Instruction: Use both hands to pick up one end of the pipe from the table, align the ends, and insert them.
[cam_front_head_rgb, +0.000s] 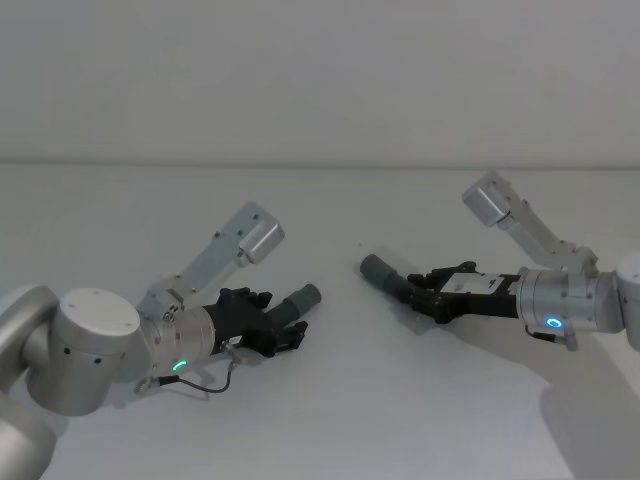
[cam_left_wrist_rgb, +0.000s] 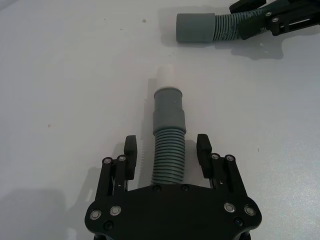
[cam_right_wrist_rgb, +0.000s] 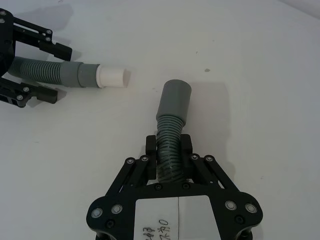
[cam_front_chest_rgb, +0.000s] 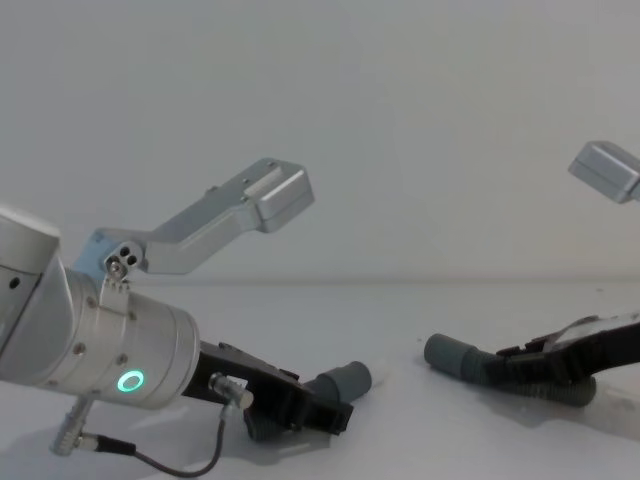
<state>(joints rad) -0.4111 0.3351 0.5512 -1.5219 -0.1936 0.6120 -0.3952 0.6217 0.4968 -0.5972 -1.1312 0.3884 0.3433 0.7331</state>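
Our head cam looks down on the table (cam_front_head_rgb: 330, 430), chest cam low & side-on, wrist cams close up, facing each other.

Light bright, even and diffuse, coming from above. The matte white bench (cam_front_head_rgb: 330, 425) is evenly lit. Shadows are soft-edged:
- head view: broad grey patch on the bench under the right arm (cam_front_head_rgb: 575, 298)
- right wrist view: faint band beside the hose piece (cam_right_wrist_rgb: 172, 107)
- left wrist view: dim patch near the left gripper (cam_left_wrist_rgb: 167, 145)

Green ring (cam_front_chest_rgb: 129, 380) on the left arm glows.
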